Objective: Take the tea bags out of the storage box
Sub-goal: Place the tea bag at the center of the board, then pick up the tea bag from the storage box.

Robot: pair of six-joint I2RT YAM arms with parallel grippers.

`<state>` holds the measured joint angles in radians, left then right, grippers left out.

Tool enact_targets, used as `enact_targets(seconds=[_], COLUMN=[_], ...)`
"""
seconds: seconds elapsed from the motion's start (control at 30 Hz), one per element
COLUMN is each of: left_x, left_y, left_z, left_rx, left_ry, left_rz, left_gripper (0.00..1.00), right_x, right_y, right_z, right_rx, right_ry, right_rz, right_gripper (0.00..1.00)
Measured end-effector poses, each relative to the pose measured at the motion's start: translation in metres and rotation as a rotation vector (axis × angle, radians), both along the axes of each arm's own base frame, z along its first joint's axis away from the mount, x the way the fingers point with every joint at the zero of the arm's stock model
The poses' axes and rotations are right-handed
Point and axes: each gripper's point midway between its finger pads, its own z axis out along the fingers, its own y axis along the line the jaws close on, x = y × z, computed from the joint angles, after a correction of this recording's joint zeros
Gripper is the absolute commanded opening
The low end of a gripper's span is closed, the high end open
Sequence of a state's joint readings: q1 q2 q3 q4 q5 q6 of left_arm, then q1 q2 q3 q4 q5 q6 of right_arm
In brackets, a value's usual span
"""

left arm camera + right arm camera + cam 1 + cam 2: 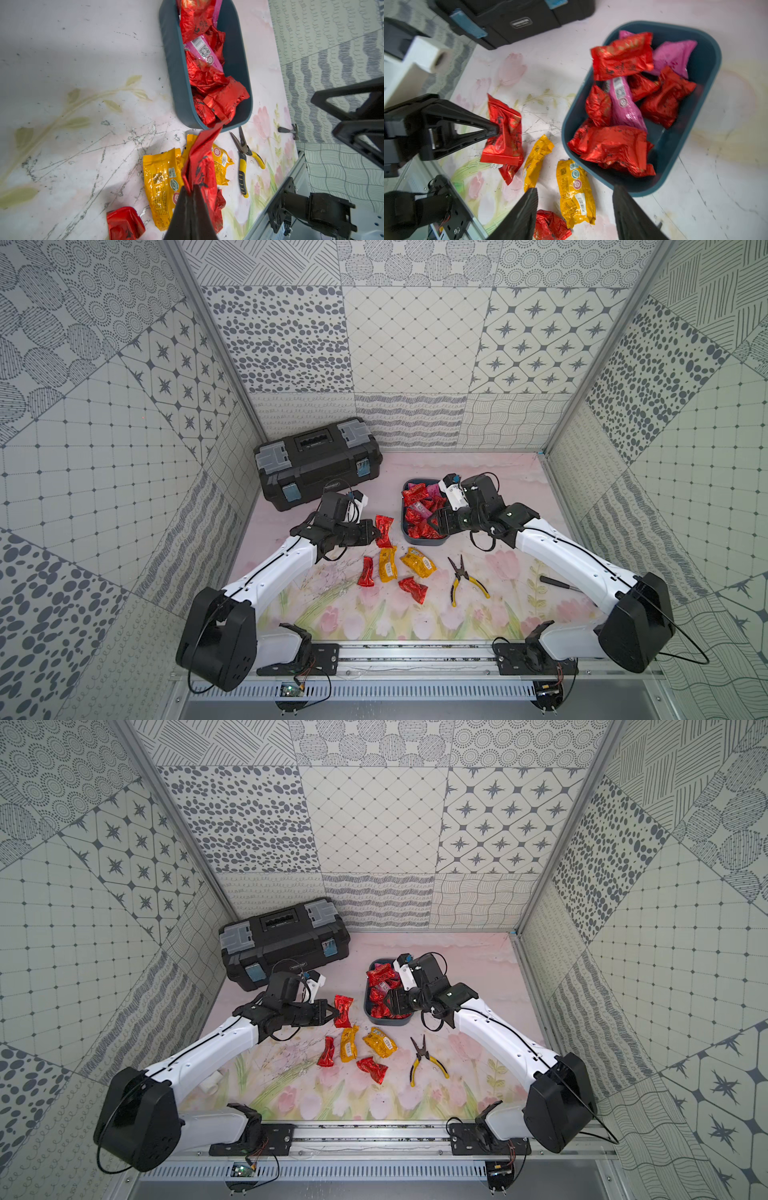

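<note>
The storage box (404, 519) is set right of centre on the worktop (498, 472), toward its far edge, and red and pink tea bags (614, 145) are heaped inside it. One red tea bag (384, 531) is pinched between the closed fingers of the left gripper (375, 532) just beside the box's left wall, while the right gripper (575, 189) is held over the box's near end with its fingers spread and nothing between them. Two yellow tea bags (417, 563) and two loose red packets (412, 590) are scattered nearer the front edge, yellow-handled pliers (465, 578) are laid to their right, and a black toolbox (316, 464) is placed in the far left corner.
</note>
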<state>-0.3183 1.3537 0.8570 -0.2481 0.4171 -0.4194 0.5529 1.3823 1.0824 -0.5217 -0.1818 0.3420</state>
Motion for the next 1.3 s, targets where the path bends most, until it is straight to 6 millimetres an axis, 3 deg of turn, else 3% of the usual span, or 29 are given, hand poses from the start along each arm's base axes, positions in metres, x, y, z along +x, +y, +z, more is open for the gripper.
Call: enact_targets(seconds=[0.13, 0.4, 0.43, 0.57, 0.63, 0.8, 1.0, 1.1, 1.3], left_x=[0.016, 0.029, 0.03, 0.033, 0.034, 0.038, 0.041, 0.034, 0.01], left_y=[0.003, 0.013, 0.014, 0.015, 0.015, 0.016, 0.018, 0.022, 0.031], left_z=[-0.024, -0.074, -0.077, -0.087, -0.087, -0.073, -0.019, 0.005, 0.024], left_rx=[0.027, 0.06, 0.063, 0.078, 0.083, 0.088, 0.056, 0.026, -0.031], left_ry=[0.06, 0.183, 0.192, 0.211, 0.209, 0.166, 0.023, -0.042, -0.091], left_rz=[0.022, 0.056, 0.057, 0.054, 0.051, 0.054, 0.074, 0.099, 0.167], left_gripper=[0.0, 0.0, 0.03, 0.32, 0.39, 0.46, 0.47, 0.46, 0.46], right_x=[0.004, 0.012, 0.014, 0.03, 0.038, 0.057, 0.07, 0.069, 0.073], right_y=[-0.029, -0.036, -0.035, -0.027, -0.022, -0.005, 0.016, 0.026, 0.051], right_z=[-0.024, -0.016, -0.014, -0.014, -0.016, -0.022, -0.031, -0.035, -0.045], right_rx=[-0.019, 0.007, 0.009, 0.011, 0.01, 0.005, -0.073, -0.133, -0.226], right_ry=[0.067, 0.048, 0.047, 0.047, 0.052, 0.061, 0.061, 0.05, 0.029], right_rz=[-0.126, -0.173, -0.174, -0.16, -0.149, -0.089, 0.073, 0.157, 0.28], right_gripper=[0.61, 0.61, 0.61, 0.61, 0.61, 0.59, 0.58, 0.58, 0.57])
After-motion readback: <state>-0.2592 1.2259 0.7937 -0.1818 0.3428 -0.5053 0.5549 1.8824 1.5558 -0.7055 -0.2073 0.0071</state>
